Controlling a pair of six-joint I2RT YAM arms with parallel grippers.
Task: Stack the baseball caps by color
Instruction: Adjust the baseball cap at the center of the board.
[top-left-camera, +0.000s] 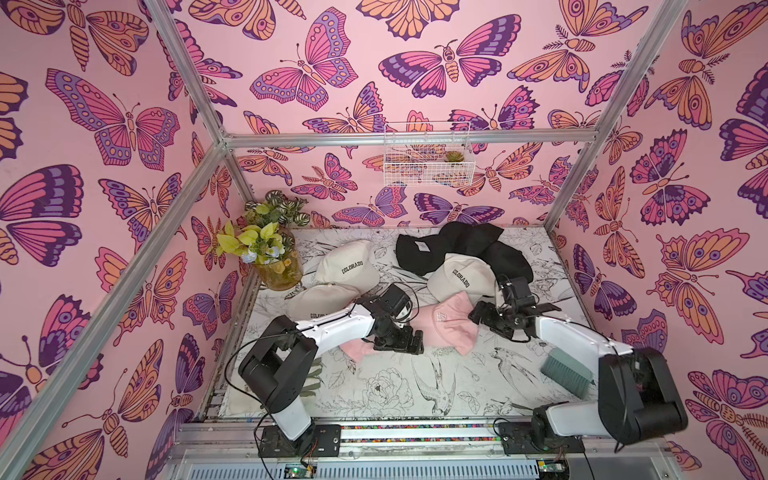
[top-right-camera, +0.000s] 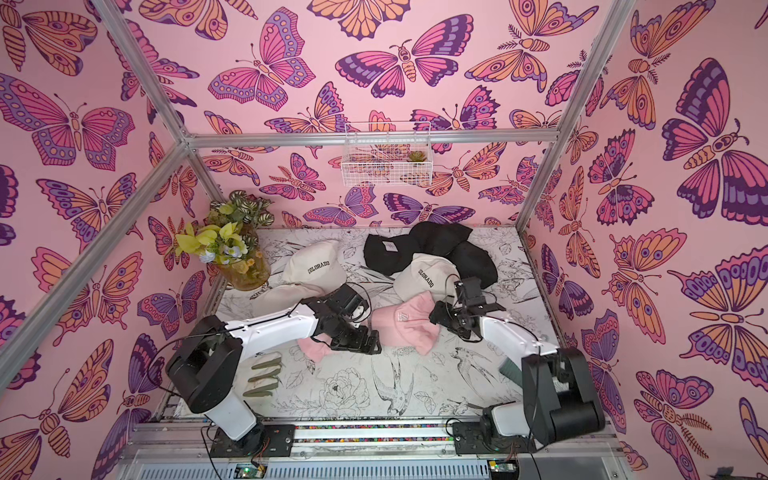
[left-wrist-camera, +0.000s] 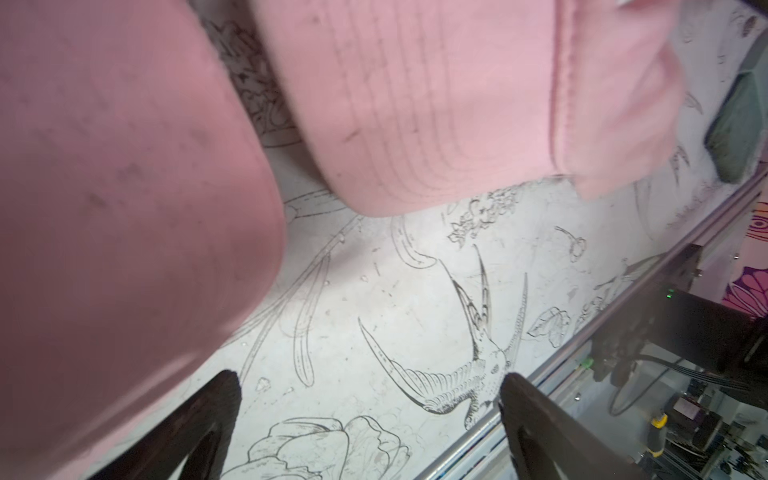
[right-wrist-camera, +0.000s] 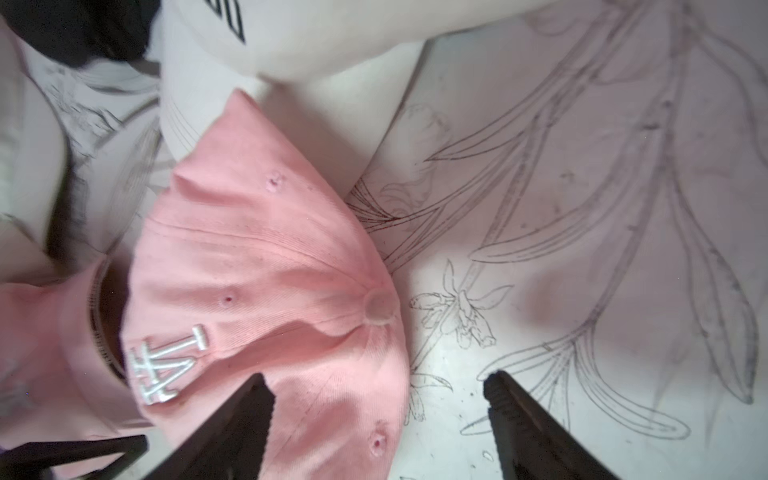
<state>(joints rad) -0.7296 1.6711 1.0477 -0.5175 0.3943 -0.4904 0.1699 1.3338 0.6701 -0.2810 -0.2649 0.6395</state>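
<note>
Left gripper (left-wrist-camera: 368, 376) fingers spread, empty. Right gripper (right-wrist-camera: 374, 376) fingers spread, one over light pink monogrammed fabric cap (right-wrist-camera: 266, 266). Second light pink fabric cap (top-left-camera: 356, 351) mostly hidden under left arm (top-left-camera: 332, 326).

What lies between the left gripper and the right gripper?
The pink monogram cap lies between the left gripper and the right gripper; both top views show it.

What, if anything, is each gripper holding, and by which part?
Nothing is held. The left gripper stands open over the table beside one pink cap. The right gripper is open too, astride the other pink cap's edge, not clamping it.
</note>
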